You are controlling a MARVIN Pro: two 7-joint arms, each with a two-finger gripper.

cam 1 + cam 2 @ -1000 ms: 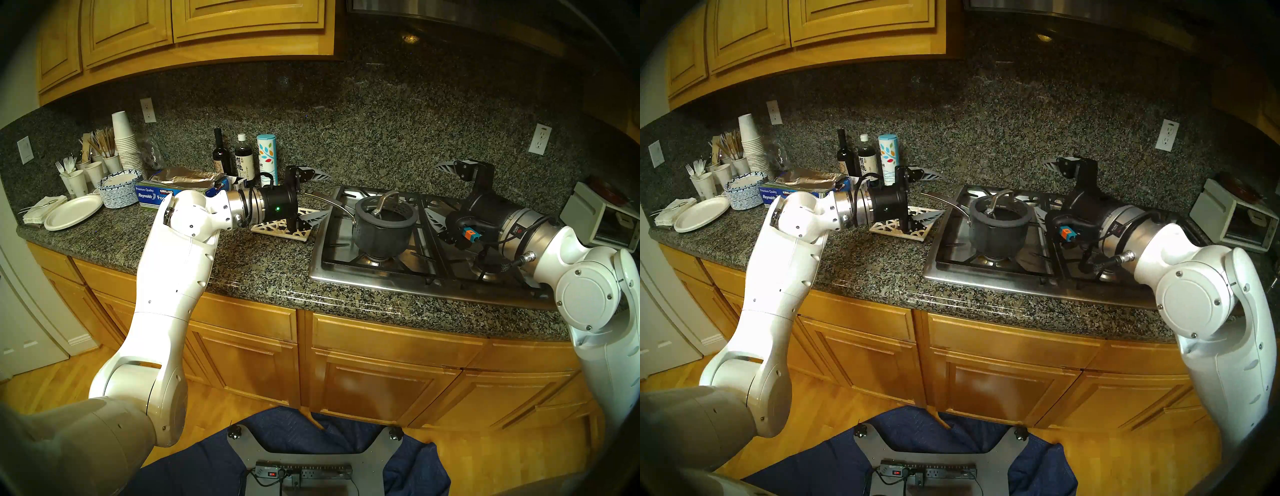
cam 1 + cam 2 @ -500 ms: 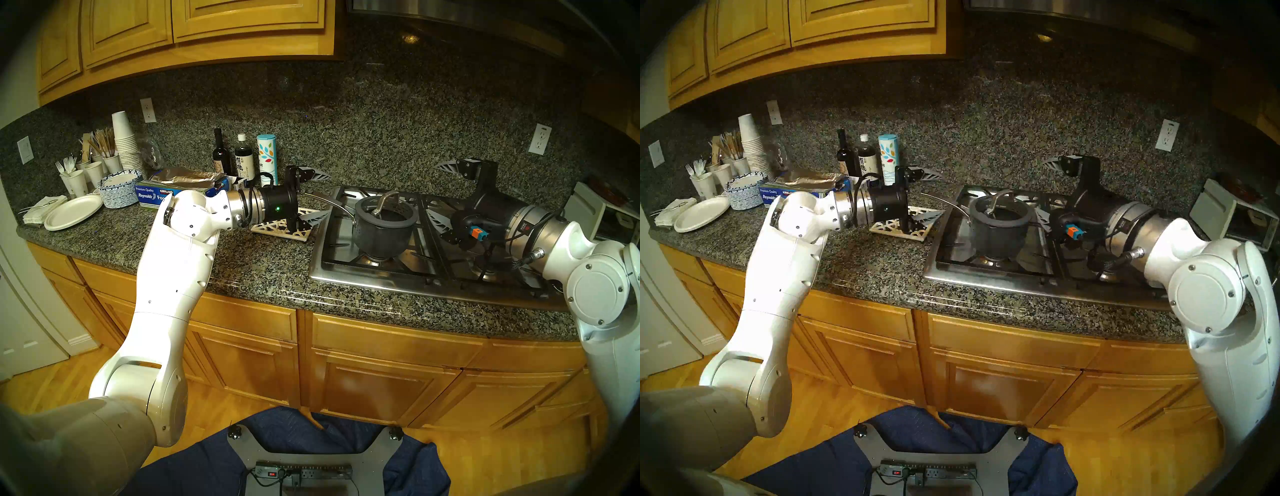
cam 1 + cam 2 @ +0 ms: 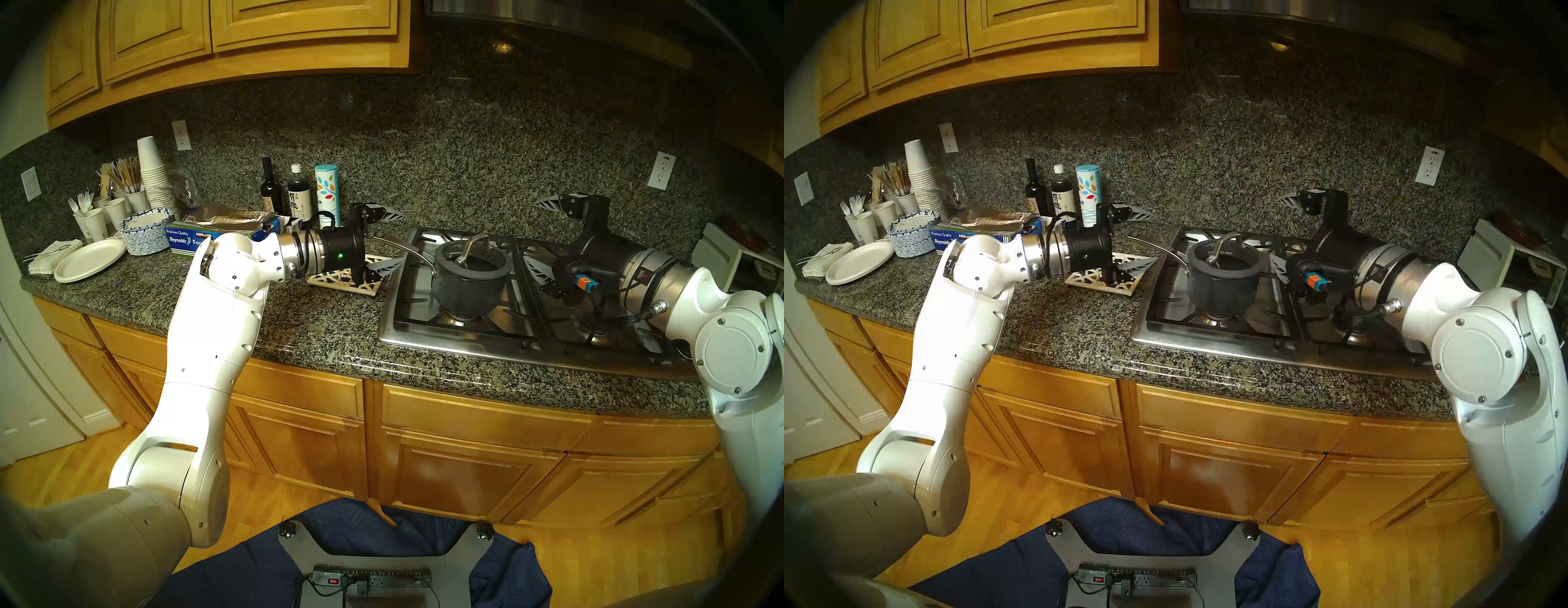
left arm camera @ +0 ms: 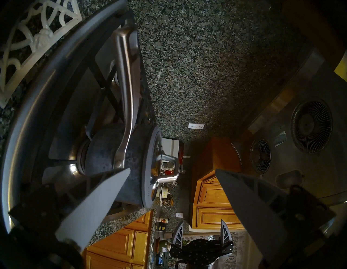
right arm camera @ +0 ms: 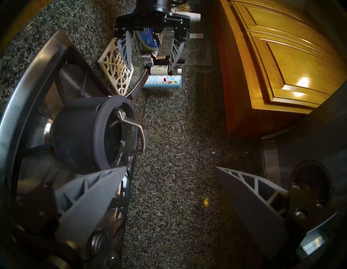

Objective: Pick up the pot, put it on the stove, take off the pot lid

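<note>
Both sets of jaws stand wide and empty: left gripper (image 3: 388, 241) left of centre, right gripper (image 3: 536, 237) right of centre. Between them the pot (image 3: 469, 288) sits on the stove (image 3: 407, 322), lid (image 3: 473, 258) on. The lid looks light but breakable glass; its stiff, slick metal loop (image 3: 474, 245) seems the place to grip.
</note>
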